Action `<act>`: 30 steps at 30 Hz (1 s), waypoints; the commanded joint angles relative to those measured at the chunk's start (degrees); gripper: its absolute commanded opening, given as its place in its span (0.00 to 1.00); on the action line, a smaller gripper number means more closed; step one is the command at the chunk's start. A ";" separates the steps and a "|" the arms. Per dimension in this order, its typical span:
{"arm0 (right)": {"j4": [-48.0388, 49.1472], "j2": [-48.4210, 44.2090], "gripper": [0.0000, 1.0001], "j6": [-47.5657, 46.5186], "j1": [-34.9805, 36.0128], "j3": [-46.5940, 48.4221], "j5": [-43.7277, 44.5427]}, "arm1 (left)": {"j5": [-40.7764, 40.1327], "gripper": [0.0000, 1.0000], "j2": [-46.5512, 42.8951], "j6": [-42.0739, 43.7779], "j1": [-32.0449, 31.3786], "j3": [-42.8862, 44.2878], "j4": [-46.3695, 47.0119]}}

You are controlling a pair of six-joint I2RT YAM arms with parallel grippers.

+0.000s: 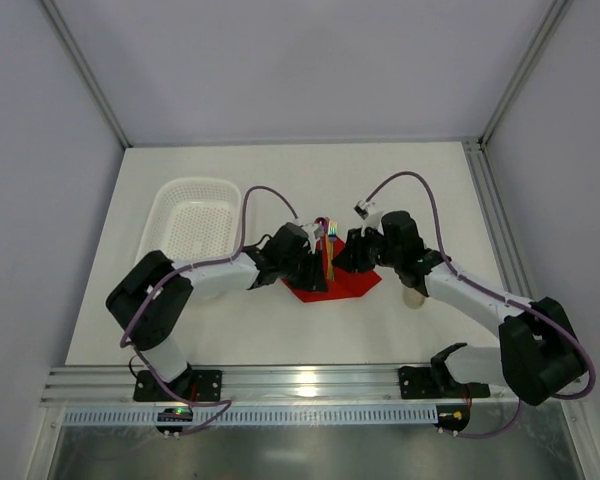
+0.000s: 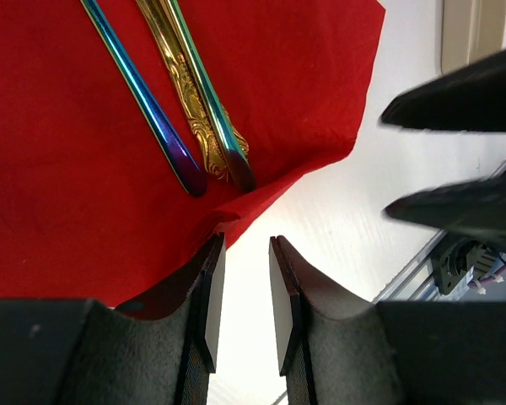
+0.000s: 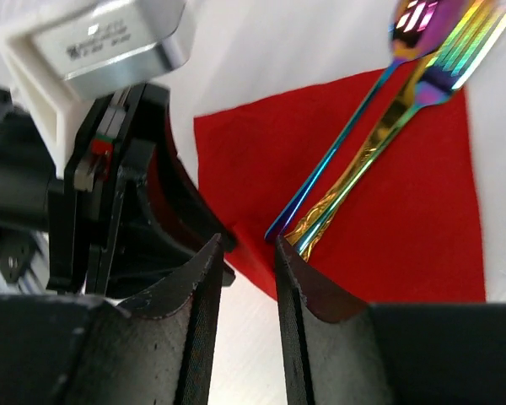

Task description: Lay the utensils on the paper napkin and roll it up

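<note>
The red paper napkin point(image 1: 332, 285) lies flat on the table between my two grippers. The rainbow spoon point(image 2: 152, 110) and fork point(image 2: 198, 114) lie side by side on it, handles toward the near edge. Their heads, the spoon bowl point(image 3: 417, 18) and the fork tines point(image 3: 468, 34), stick out past the far edge. My left gripper point(image 2: 244, 240) is slightly open and empty at the napkin's point(image 2: 67, 169) near corner, where the edge is a little raised. My right gripper point(image 3: 246, 240) is slightly open and empty in the air above the middle of the napkin point(image 3: 405, 236), facing the left one.
A white perforated basket point(image 1: 192, 225) stands at the back left. A small round beige object lies partly hidden under my right arm. An aluminium rail point(image 1: 310, 380) runs along the table's near edge.
</note>
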 commanded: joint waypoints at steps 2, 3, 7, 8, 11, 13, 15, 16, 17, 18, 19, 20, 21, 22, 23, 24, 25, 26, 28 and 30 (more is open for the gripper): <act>-6.55 5.71 0.34 -13.23 -1.20 3.17 -15.26 | -1.03 0.32 2.01 1.15 0.03 3.25 -1.74; -7.17 6.68 0.34 -14.28 -1.29 3.69 -15.79 | -0.77 0.31 2.36 1.16 -0.06 3.95 -1.83; -7.97 10.91 0.34 -16.22 -3.05 5.10 -20.63 | -1.11 0.31 2.54 0.80 -0.06 3.87 -1.39; -8.23 11.78 0.34 -16.22 -3.05 5.63 -20.28 | -1.20 0.31 2.54 0.80 0.03 3.87 -1.57; -12.52 15.21 0.34 -17.45 -3.14 8.97 -20.89 | -1.90 0.31 2.46 1.07 0.03 3.87 -2.27; -14.12 17.75 0.38 -17.45 -3.14 11.08 -19.93 | -2.17 0.31 2.37 1.33 0.03 3.78 -2.45; -16.40 19.08 0.41 -17.45 -3.14 12.83 -19.57 | -2.17 0.31 2.46 1.42 -0.06 3.87 -2.62; -16.58 19.52 0.43 -18.84 -3.23 13.19 -19.57 | -2.17 0.31 2.54 1.51 0.03 3.96 -2.71; -16.93 19.70 0.44 -18.94 -3.14 13.37 -19.14 | -2.17 0.31 2.46 1.51 0.03 3.96 -2.54; -17.28 19.79 0.44 -19.38 -3.05 14.06 -18.87 | -2.17 0.31 2.46 1.59 -0.06 4.05 -2.62; -17.81 20.05 0.44 -19.82 -3.14 14.42 -18.96 | -2.26 0.31 2.46 1.68 -0.06 4.05 -2.71; -18.69 20.75 0.45 -20.09 -3.14 15.21 -18.96 | -2.34 0.31 2.54 1.68 -0.06 4.14 -2.62; -19.13 21.19 0.45 -20.87 -3.14 15.74 -18.96 | -2.35 0.31 2.54 1.77 -0.06 4.14 -2.62; -19.74 21.72 0.45 -21.40 -3.14 16.26 -18.87 | -2.52 0.31 2.54 1.77 0.03 4.14 -2.80; -21.58 22.59 0.45 -22.10 -3.05 16.79 -18.43 | -2.26 0.31 2.54 1.68 0.03 4.14 -2.62; -22.55 23.12 0.45 -22.63 -3.14 17.75 -17.99 | -2.26 0.31 2.63 1.68 -0.06 4.05 -2.62; -23.43 23.65 0.45 -23.68 -3.05 18.28 -17.73 | -2.17 0.31 2.54 1.68 0.03 4.14 -2.62; -25.09 24.00 0.45 -24.21 -2.97 18.72 -17.73 | -2.43 0.31 2.54 1.68 -0.06 4.05 -2.62; -25.90 24.45 0.44 -25.27 -3.05 19.52 -18.16 | -2.43 0.31 2.28 1.68 0.03 3.87 -2.62; -26.86 24.71 0.44 -25.80 -3.05 19.78 -19.12 | -2.43 0.31 2.11 1.68 0.03 3.79 -2.80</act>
